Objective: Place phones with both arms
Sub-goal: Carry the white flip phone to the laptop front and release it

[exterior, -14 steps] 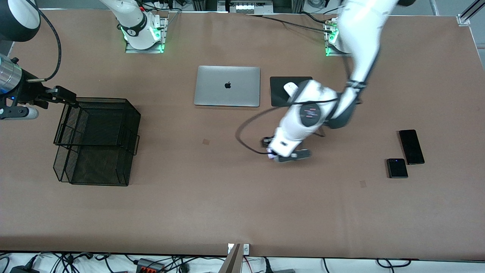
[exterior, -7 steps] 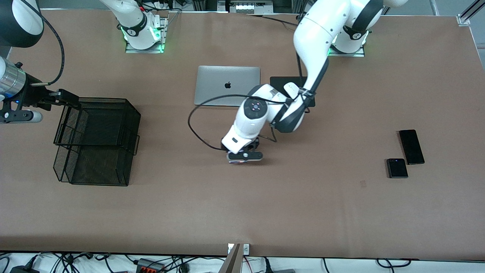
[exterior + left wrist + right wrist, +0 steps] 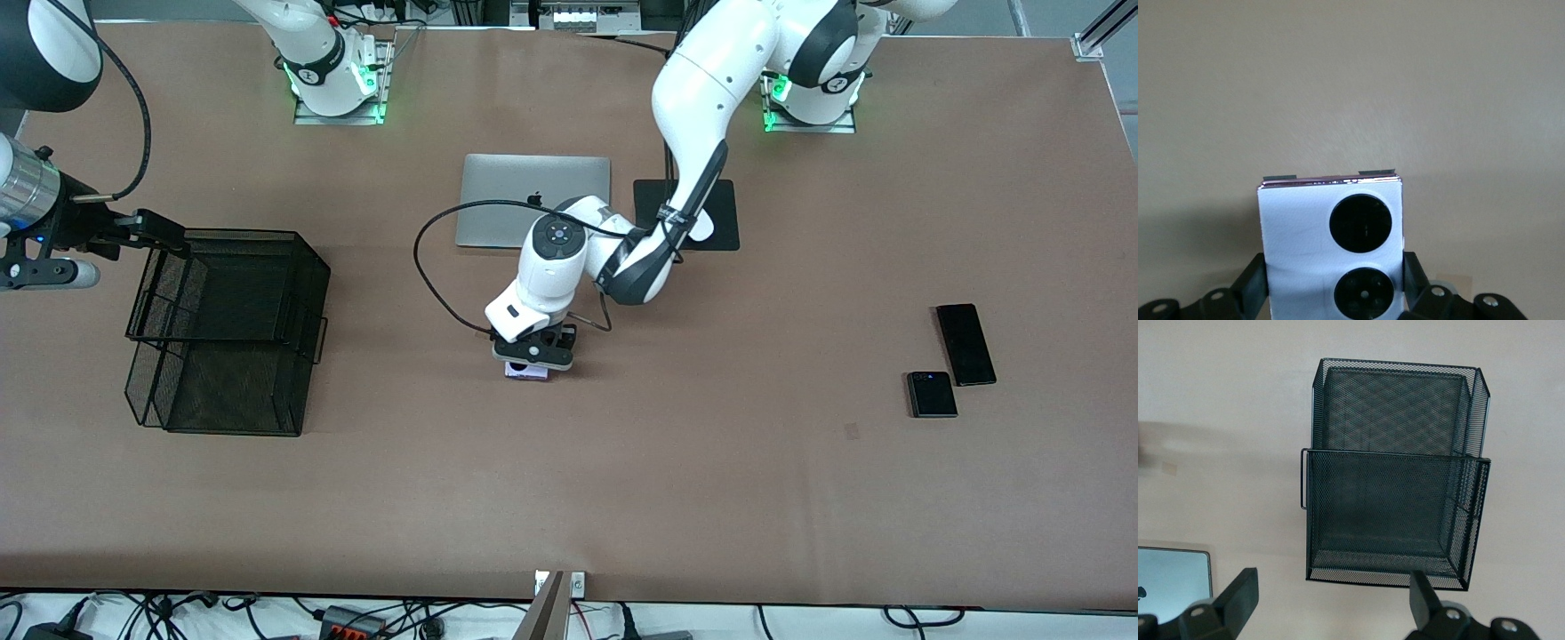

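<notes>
With the lilac phone (image 3: 526, 371) clamped between its fingers, the left gripper (image 3: 532, 353) sits low over bare table nearer the front cam than the silver laptop (image 3: 533, 202). Left wrist view confirms grip: both fingers (image 3: 1253, 287) press the phone's side edges, its two black circles facing the cam. Cannot tell whether the phone touches the table or hangs just above it.

Ref. landmark: laptop.
- Small black phone (image 3: 932, 394): nearer the cam than the laptop, well toward the left arm's end of the table. Untouched.
- Long black phone (image 3: 965, 344): just beside the small black one, slightly farther from the cam. Untouched.
- Mesh tray (image 3: 227, 329): well apart from the laptop, toward the right arm's end.
- Mouse pad (image 3: 716, 213): beside the laptop, toward the left arm's end.

Right gripper (image 3: 1331, 607): fingers spread wide, nothing held, waiting above the mesh tray.

Step in hand (est.): transfer of phone 1 of 3 to mid-table for handover to the right arm.

Next move (est.): set phone flat, open fingers, retract clear. Right arm then needs a side-edge grip and a carry to the tray.
</notes>
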You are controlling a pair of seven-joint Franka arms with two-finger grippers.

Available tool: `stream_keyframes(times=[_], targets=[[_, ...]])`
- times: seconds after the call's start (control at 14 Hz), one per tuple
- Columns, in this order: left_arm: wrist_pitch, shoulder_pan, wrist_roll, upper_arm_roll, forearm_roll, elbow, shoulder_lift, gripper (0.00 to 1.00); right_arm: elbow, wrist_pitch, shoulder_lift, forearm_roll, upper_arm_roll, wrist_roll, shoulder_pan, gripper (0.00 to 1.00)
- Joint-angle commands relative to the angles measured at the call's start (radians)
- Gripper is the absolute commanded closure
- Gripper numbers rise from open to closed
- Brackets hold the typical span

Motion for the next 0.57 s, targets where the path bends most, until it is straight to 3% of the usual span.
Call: stream_keyframes(times=[0.0,0.21,0.29,0.36,0.5], targets=[[-0.002,-0.017,0.02,0.023,-0.004,0.048,0.031,0.47,-0.01,0.005,-0.003,-0.008,0.012,0.004,0.001,0.0],[0.0,-0.017,0.025,0.023,-0.004,0.047,0.039,0.12,-0.005,0.006,0.003,-0.005,0.015,0.005,0.007,0.0],[0.0,-0.017,0.025,0.023,-0.004,0.047,0.039,0.1,-0.002,0.006,0.004,0.0,0.015,0.002,0.004,0.0],[0.0,-0.017,0.025,0.023,-0.004,0.047,0.039,0.01,0.0,0.006,0.004,-0.001,0.015,-0.01,0.004,0.0],[0.001,-0.015,0.028,0.023,-0.004,0.047,0.039,0.0,0.001,0.005,0.004,0.0,0.015,-0.001,0.004,0.0]])
